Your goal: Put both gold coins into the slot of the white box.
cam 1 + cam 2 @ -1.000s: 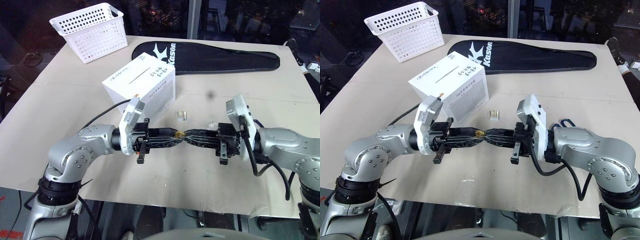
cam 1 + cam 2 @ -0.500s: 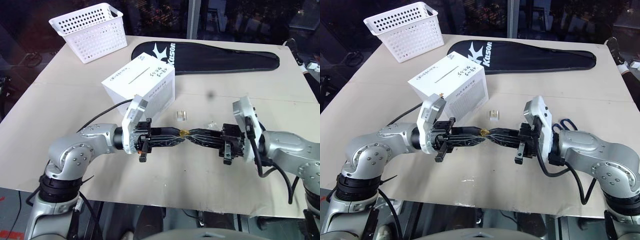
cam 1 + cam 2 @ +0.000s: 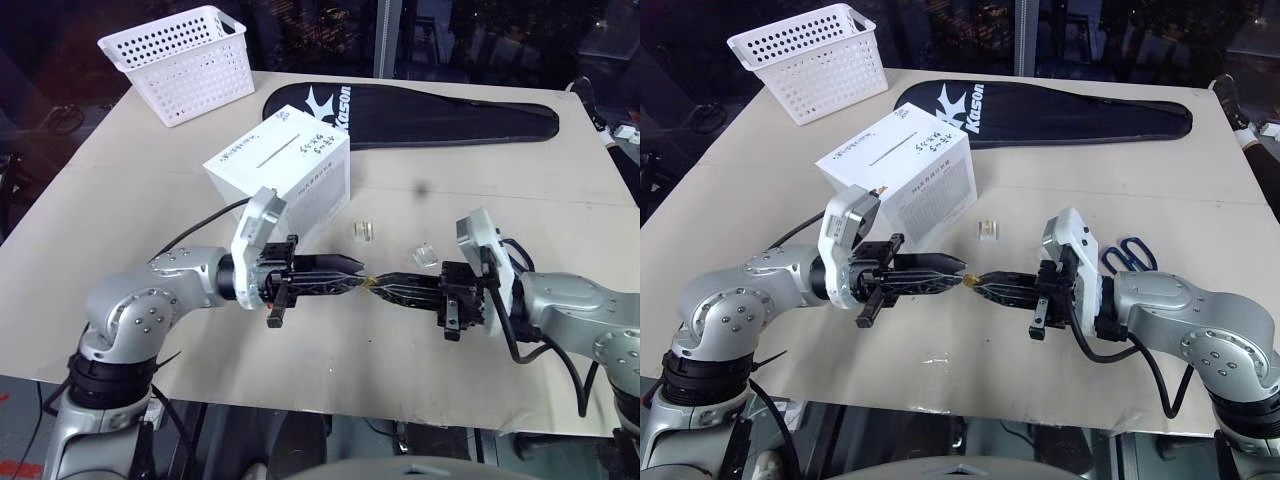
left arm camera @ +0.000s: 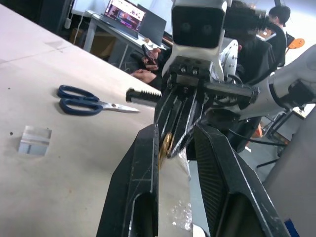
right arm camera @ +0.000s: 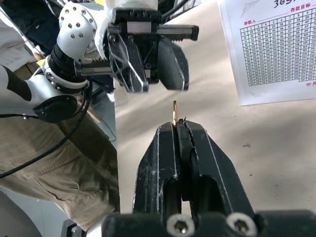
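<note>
one coin pinched at the right fingertips, box waiting behind

here we count one gold coin (image 5: 174, 109) in sight, standing on edge at the very tip of our right gripper (image 3: 977, 280), whose two black fingers are pressed together on it. we cannot find a second coin anywhere on the table.

our left gripper (image 3: 958, 275) points across at the right one, tip to tip, well above the tabletop. its two fingers stand a little apart, and in the left wrist view the coin and the right fingertips sit in the gap between them. whether the left fingers touch the coin we cannot tell.

there is one white box (image 3: 282, 172) with dark handwriting and a printed grid on its side, resting on the table (image 3: 500, 190) behind our left gripper. it carries one slot (image 3: 277, 154), a thin line on its top face. the coin is well short of that slot, in front of the box and to its right.

we count two small clear plastic cases: one (image 3: 362, 232) just right of the box, another (image 3: 425, 255) near our right wrist. one pair of blue-handled scissors (image 3: 1128, 252) lies by our right arm. one white perforated basket (image 3: 185, 60) sits at the far left corner, and one long black racket bag (image 3: 420, 113) lies along the far edge.

in the wrist views we see people beyond the table, though how many we cannot count.
</note>
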Robot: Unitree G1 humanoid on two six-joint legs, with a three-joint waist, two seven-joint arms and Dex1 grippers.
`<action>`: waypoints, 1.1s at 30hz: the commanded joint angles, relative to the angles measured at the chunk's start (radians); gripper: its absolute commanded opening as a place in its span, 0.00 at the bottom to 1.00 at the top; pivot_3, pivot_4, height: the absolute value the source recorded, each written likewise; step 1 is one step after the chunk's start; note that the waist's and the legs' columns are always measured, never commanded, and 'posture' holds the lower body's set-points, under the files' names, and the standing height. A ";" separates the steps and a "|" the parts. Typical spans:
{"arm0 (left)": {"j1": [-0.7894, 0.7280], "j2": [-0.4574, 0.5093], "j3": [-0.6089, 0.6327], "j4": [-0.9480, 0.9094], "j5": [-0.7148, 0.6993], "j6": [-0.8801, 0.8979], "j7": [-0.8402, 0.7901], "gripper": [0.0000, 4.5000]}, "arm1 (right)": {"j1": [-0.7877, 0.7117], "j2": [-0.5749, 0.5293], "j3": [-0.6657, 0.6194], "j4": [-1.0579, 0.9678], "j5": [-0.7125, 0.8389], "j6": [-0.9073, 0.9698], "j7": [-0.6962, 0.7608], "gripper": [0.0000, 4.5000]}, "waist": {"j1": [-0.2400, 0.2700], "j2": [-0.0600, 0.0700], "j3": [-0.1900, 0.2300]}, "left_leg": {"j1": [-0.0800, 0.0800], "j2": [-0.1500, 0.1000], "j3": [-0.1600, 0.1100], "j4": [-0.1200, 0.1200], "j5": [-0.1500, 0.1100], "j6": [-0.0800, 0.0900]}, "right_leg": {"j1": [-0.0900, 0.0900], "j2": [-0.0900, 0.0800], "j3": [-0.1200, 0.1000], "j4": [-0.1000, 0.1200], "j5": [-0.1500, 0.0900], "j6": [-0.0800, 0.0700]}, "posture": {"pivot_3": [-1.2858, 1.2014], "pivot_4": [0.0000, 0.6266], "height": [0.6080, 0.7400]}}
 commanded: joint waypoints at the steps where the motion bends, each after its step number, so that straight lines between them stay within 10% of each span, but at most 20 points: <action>1: 0.007 0.009 -0.003 -0.021 0.015 -0.026 -0.025 0.25 | -0.008 -0.009 -0.025 -0.039 0.036 -0.024 -0.001 0.00 | 0.000 0.000 0.000 | 0.000 0.000 0.000 0.000 0.000 0.000 | 0.000 0.000 0.000 0.000 0.000 0.000 | 0.52 0.24 1.00; 16: 0.035 0.001 -0.011 -0.021 0.029 -0.051 -0.049 0.25 | -0.014 -0.016 -0.008 -0.048 0.060 -0.035 -0.012 0.00 | 0.001 0.000 0.000 | 0.000 0.000 0.000 0.000 0.000 0.000 | 0.000 0.000 0.000 0.000 0.000 0.000 | 0.52 0.24 1.00; 20: 0.049 0.003 -0.016 -0.012 0.040 -0.062 -0.073 0.01 | -0.019 -0.010 -0.001 -0.048 0.066 -0.036 -0.011 0.00 | 0.001 0.000 0.000 | 0.000 0.000 0.000 0.000 0.000 0.000 | 0.000 0.000 0.000 0.000 0.000 0.000 | 0.52 0.24 1.00; 33: 0.059 -0.013 -0.013 -0.010 0.048 -0.080 -0.082 0.01 | -0.036 -0.005 0.012 -0.031 0.101 -0.029 -0.013 0.00 | 0.001 0.000 0.000 | 0.000 0.000 0.000 0.000 0.000 0.000 | 0.000 0.000 0.000 0.000 0.000 0.000 | 0.52 0.24 1.00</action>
